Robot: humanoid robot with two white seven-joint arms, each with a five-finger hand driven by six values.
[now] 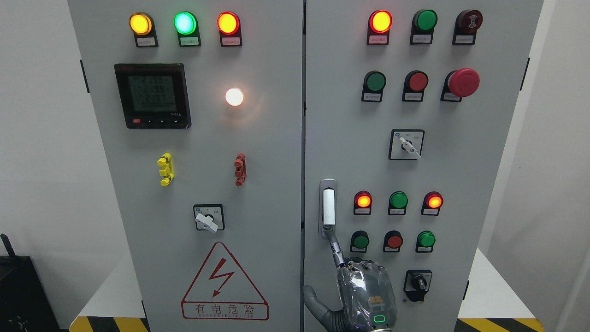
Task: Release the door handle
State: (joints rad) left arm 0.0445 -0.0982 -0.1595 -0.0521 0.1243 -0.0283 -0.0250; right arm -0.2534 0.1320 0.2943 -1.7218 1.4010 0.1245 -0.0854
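Silver hand (364,295), fingertip (331,236) touching door handle (328,207) (upright)

The silver vertical door handle (327,208) sits at the left edge of the grey metal cabinet's right door (484,184). The robot's hand (364,295) is below it, one finger (335,246) reaching up to the handle's lower end. A warning triangle sticker (224,283) lies left of the hand, on the left door (267,152).

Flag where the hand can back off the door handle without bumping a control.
Free: bare strip below the door handle, between the door seam and the right hand; also blank panel above the handle, left of the upper buttons. Crowded: button rows right of the handle, black selector beside the hand.
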